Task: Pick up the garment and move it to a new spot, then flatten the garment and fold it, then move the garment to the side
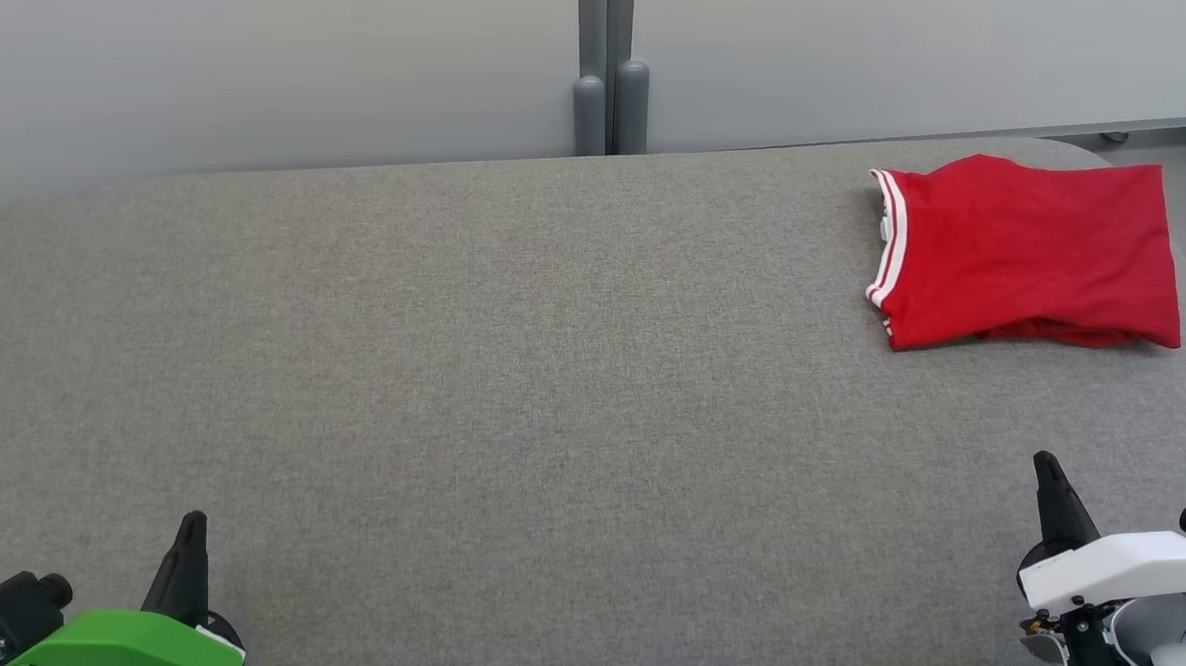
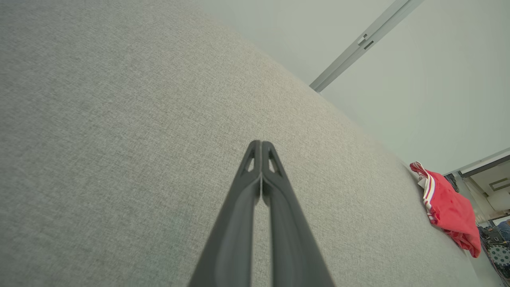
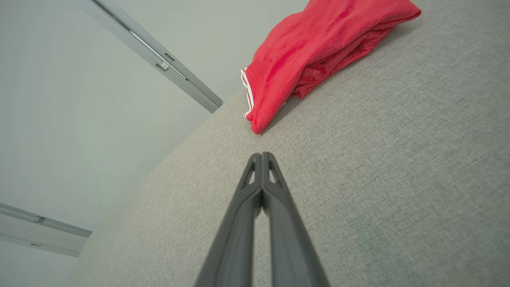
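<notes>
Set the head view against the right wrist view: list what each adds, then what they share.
Head view adds: the left pincer, shut, its green housing, two grey posts at the wall. Right wrist view adds: the right pincer seen lengthwise, both fingers pressed together, and the red garment side-on, layers bunched. Shared: garment, grey tabletop, right pincer, apart from the garment.

Garment (image 1: 1032,252) red, white stripes on edge, beyond right jaws. Tabletop (image 1: 511,369) grey, flecked weave. Jaws dark grey. Left housing (image 1: 129,645) green, right housing (image 1: 1123,566) white. Wall (image 1: 265,58) pale grey.
</notes>
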Robot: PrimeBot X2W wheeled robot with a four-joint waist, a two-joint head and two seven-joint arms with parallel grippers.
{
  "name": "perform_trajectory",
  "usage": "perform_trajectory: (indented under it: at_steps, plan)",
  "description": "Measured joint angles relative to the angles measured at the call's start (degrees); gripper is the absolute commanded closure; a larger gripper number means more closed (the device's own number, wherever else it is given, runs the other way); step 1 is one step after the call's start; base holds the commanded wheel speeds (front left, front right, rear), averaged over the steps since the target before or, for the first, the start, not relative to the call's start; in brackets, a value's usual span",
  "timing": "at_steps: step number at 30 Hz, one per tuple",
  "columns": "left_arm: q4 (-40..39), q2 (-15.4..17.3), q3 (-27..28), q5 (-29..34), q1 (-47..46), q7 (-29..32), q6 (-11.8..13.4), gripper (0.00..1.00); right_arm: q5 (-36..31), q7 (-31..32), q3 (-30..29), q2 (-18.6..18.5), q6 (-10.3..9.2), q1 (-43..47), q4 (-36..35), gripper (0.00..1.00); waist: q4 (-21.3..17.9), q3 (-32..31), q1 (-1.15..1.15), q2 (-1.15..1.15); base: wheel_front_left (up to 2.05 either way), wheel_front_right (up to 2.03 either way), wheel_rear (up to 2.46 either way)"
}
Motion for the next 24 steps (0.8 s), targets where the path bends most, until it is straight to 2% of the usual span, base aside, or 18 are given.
perform_trajectory:
  at_steps: [24]
  plan:
    - [2.01,-2.79,3.32,-15.29,-2.98,4.57,-3.01,1.00,16.69,4.47,-4.80,3.44,3.01,-2.27,0.60,1.00,0.00,-0.23,0.00,0.00,0.00,0.00,0.00]
